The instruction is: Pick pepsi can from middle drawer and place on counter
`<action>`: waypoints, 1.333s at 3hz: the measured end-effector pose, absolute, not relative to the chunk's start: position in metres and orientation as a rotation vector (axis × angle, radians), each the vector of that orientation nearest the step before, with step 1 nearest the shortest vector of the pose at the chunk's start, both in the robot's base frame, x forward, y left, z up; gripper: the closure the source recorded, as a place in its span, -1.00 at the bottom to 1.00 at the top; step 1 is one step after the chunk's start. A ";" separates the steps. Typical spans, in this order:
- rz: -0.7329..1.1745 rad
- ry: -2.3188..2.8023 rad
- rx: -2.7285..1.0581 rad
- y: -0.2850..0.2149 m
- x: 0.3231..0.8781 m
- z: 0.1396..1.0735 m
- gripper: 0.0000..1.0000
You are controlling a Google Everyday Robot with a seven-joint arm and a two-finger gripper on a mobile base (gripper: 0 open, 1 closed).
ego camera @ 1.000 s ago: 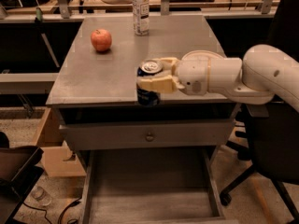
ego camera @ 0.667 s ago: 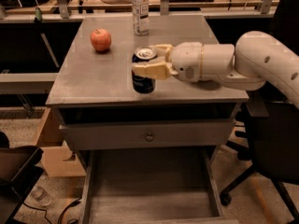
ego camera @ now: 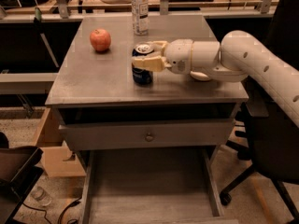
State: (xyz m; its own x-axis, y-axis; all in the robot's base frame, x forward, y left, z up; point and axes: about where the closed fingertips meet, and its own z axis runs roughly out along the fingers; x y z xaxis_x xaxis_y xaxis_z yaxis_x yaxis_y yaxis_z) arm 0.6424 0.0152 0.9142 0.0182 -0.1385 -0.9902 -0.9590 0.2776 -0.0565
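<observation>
Pepsi can [ego camera: 142,65], jaws gripping, moved inward over counter [ego camera: 93,85] — apple [ego camera: 100,39], bottle [ego camera: 139,10] beyond.

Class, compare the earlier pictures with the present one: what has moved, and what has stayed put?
The pincer, shut on the pepsi can, has carried it from the front edge of the counter further in, towards the apple. Nothing was let go. The apple, the bottle and the open middle drawer stayed as they were.
</observation>
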 end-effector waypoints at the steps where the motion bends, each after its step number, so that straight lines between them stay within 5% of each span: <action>1: 0.905 1.397 -1.114 0.018 0.638 0.916 0.50; 4: 0.916 1.390 -1.124 0.027 0.637 0.917 -0.87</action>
